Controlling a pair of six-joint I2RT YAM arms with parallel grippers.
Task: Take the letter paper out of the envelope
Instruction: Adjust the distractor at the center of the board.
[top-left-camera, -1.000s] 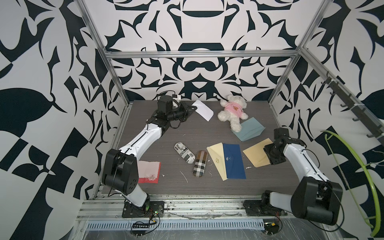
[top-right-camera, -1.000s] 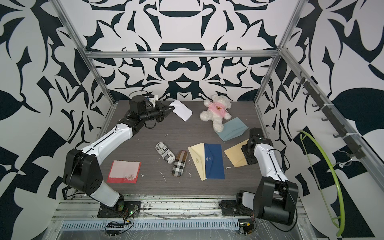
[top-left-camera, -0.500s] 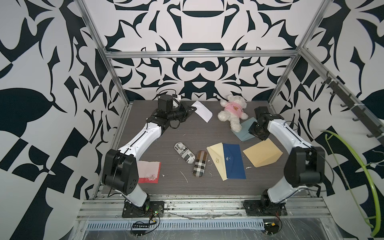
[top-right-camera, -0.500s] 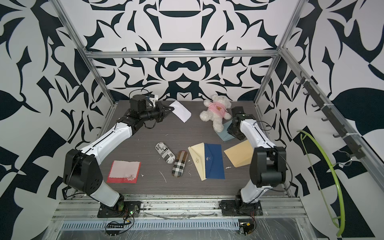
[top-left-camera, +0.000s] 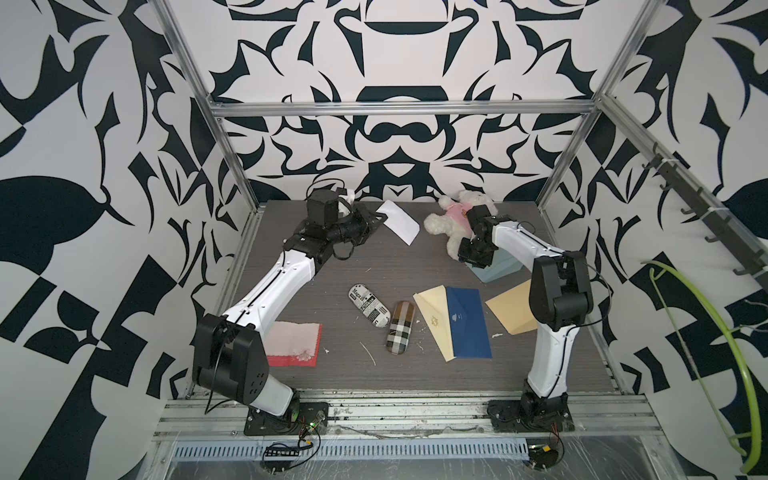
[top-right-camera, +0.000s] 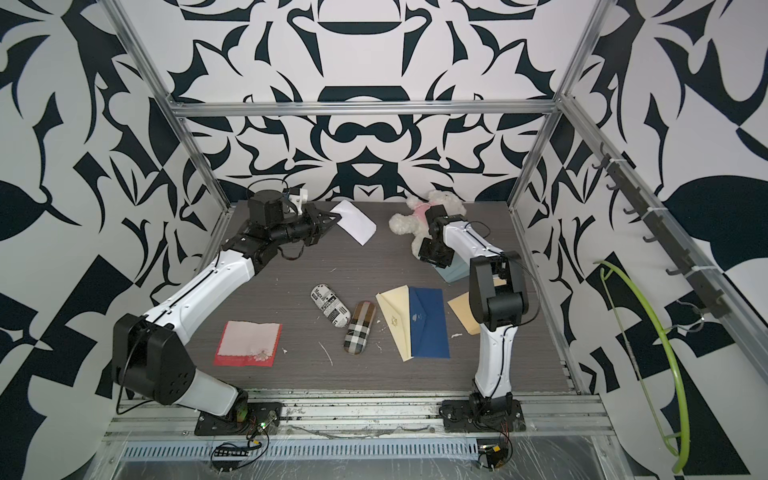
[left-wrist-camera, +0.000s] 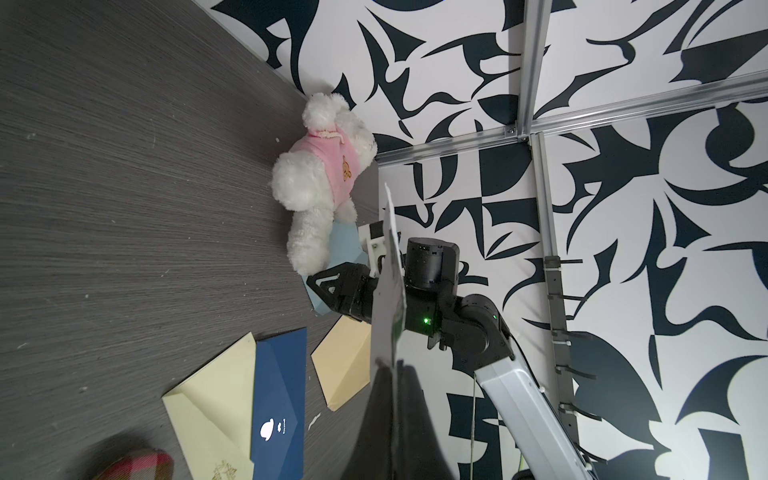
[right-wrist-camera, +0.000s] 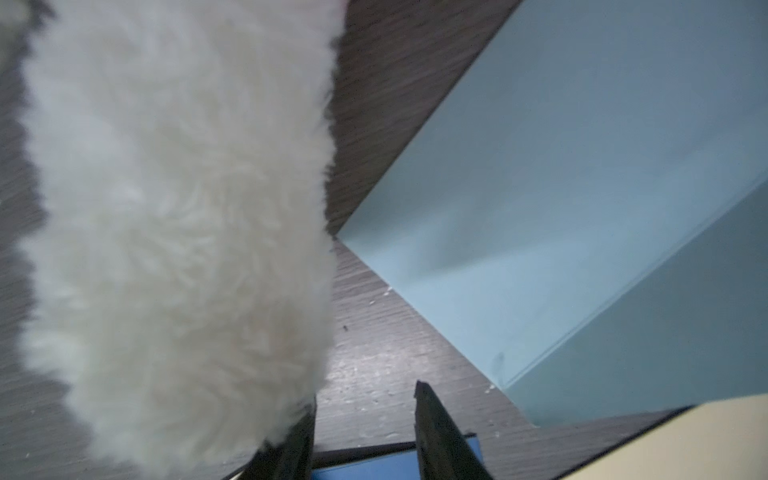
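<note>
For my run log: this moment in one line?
left gripper: jaws shut on white paper | right gripper: jaws open, empty, by light blue envelope

Dark grey wood-grain table (top-left-camera: 374, 257). White plush teddy bear in pink top (top-left-camera: 446, 224) lies near the back wall, right of centre. Black-and-white printed oblong case (top-left-camera: 368, 305) mid-table; brown plaid oblong case (top-left-camera: 400, 328) just beside it, nearer the front, ends close, can't tell if touching. Red-edged pink square cloth (top-left-camera: 293, 344) flat at front left. Small white scraps (top-left-camera: 368, 353) near the plaid case. Black-and-white patterned walls (top-left-camera: 395, 50). Lime green hoop (top-left-camera: 748, 353) outside on the right, below a dark hook rail (top-left-camera: 706, 220).
</note>
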